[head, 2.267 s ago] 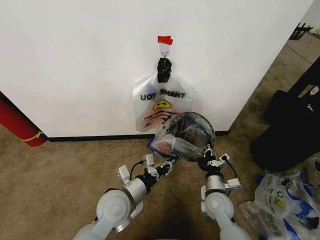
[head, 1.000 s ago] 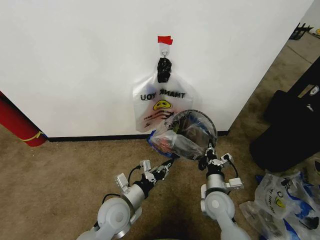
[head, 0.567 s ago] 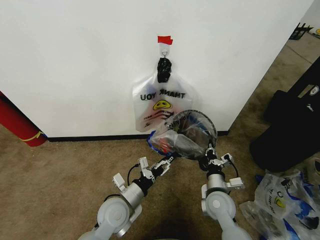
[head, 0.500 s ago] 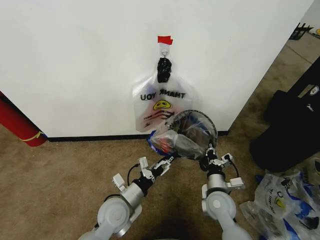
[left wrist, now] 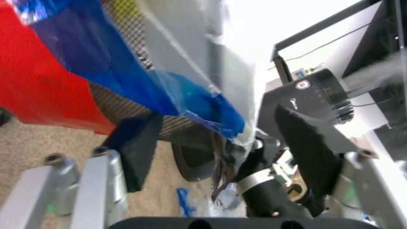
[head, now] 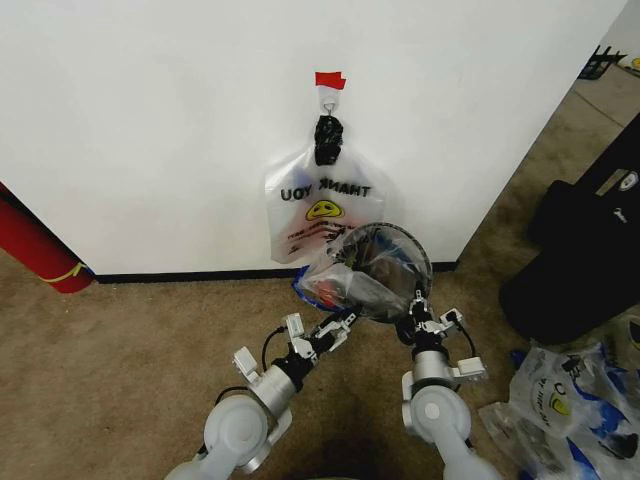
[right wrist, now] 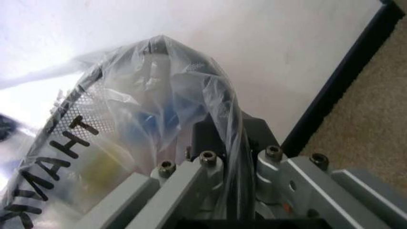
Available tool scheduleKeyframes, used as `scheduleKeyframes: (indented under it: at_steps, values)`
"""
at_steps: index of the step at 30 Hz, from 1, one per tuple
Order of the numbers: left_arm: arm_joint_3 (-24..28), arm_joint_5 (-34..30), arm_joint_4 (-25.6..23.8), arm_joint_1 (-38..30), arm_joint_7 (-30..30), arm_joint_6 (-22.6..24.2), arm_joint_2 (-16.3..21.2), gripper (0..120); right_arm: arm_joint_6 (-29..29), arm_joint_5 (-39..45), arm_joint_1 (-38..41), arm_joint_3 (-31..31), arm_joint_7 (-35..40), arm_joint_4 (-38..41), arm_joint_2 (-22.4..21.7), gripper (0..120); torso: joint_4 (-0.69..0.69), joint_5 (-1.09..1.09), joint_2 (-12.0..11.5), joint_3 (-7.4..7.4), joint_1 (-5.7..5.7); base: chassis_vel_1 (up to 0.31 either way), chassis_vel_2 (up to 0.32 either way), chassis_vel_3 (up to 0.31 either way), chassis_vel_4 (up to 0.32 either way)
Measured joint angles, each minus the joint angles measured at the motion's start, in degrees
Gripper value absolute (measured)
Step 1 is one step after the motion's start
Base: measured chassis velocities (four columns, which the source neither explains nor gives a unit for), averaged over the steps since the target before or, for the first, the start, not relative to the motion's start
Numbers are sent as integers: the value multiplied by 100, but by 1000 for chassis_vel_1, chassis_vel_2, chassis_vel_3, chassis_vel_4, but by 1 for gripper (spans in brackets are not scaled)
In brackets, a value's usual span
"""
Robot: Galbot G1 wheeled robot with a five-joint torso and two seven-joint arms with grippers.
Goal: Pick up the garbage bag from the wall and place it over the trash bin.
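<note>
Risk entry: your right gripper (head: 415, 303) pinches the garbage bag (head: 350, 282) at the rim of the wire-mesh trash bin (head: 392, 243) below the wall (head: 150, 120), your left gripper (head: 340, 323) hangs unclenched beside it, so a tug could tear the film or tip the bin.
</note>
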Motion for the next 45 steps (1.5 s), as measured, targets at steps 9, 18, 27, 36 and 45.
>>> scheduleKeyframes:
  at_steps: [9,18,27,36,45]
  values:
    - [3,-1,33,-29,-148,-54,-29,77,2,-105,-66,-34,-84,37,4,0,0,0,0,0,0,0,0,0,0]
    - [-2,3,32,-19,-143,-96,-13,42,4,-136,-32,-28,-84,15,17,0,0,0,0,0,0,0,0,0,0]
    - [-6,52,42,19,-68,-129,16,12,21,-137,-11,19,-85,-65,18,0,0,0,0,0,0,0,0,0,0]
    - [0,81,56,29,81,-127,18,0,27,-137,-1,45,-90,-94,17,0,0,0,0,0,0,0,0,0,0]
    - [43,511,181,44,267,-183,21,0,39,-137,0,22,-80,-90,43,0,0,0,0,0,0,0,0,0,0]
